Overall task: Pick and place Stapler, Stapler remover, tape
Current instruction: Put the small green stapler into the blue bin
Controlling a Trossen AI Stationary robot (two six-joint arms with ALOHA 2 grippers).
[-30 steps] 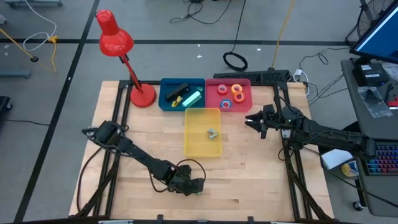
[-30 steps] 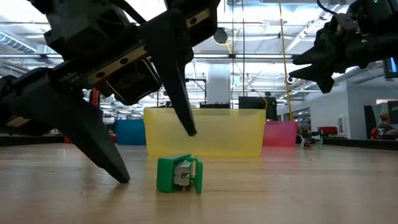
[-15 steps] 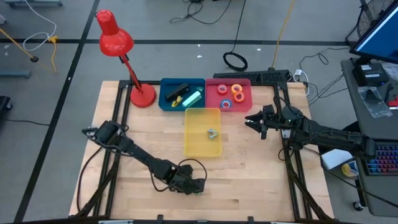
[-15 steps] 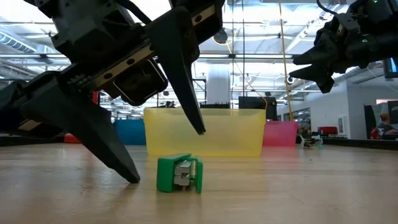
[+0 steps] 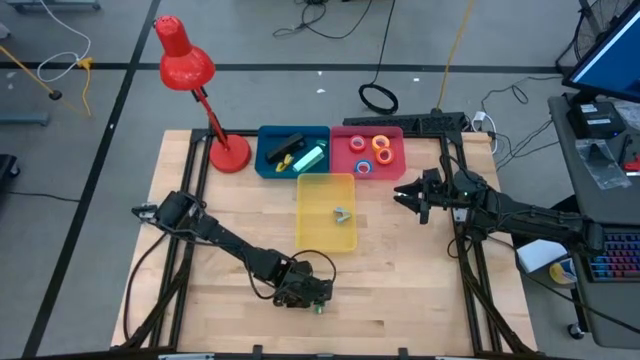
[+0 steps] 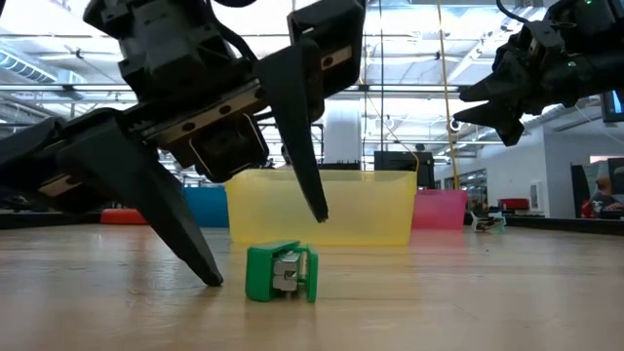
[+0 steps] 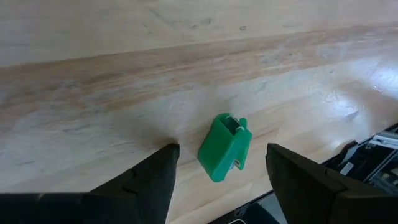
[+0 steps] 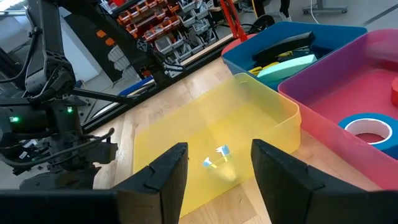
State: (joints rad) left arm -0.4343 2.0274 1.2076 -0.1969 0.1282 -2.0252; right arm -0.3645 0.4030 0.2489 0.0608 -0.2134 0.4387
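Left gripper [image 6: 263,244] low at table's [image 5: 400,270] near edge, fingers spread wide, straddling green remover [image 6: 282,272] without touching. Remover lies flat on wood before yellow bin [image 6: 322,207]. Right gripper [image 5: 407,196] waits raised beside red bin [image 5: 392,172], half open, empty.

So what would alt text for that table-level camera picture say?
A small green staple remover lies on the wooden table between the spread fingers of the left gripper, reaching down over it. Behind stands a yellow bin; the right gripper hangs upper right.
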